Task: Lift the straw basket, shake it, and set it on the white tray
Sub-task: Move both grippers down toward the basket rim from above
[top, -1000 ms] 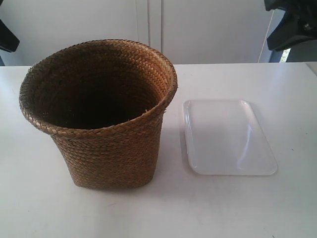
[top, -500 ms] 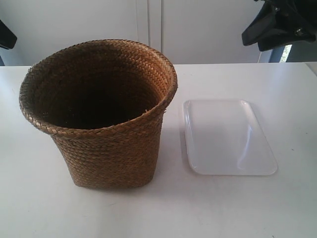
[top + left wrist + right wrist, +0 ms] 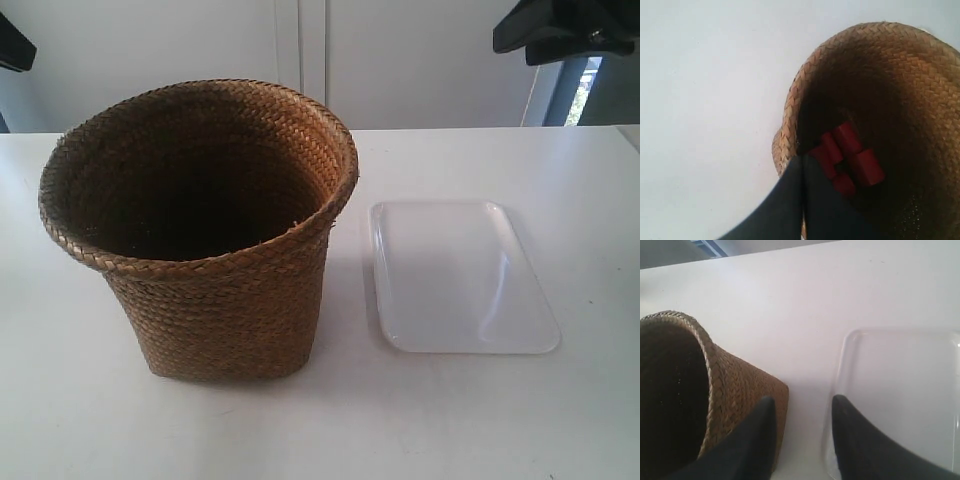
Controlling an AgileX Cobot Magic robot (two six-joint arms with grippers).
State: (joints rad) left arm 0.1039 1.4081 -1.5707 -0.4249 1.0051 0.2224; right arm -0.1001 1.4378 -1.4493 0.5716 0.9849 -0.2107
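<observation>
White table (image 3: 450, 420), straw basket (image 3: 215, 300) beside white tray (image 3: 460, 275), right claw (image 3: 802, 399) parted, empty, left claw (image 3: 802, 160) pinched together, empty.

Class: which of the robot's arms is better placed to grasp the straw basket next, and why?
Probably left: the left hand hovers at the straw basket's rim, though it looks shut. The right hand is open but aimed between basket and white tray.

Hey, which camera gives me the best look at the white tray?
The exterior view: the whole white tray shows there, lying flat beside the straw basket. The right wrist view catches only part of it, cut by the frame and overlapped by the right gripper. The left wrist view shows none of it.
</observation>
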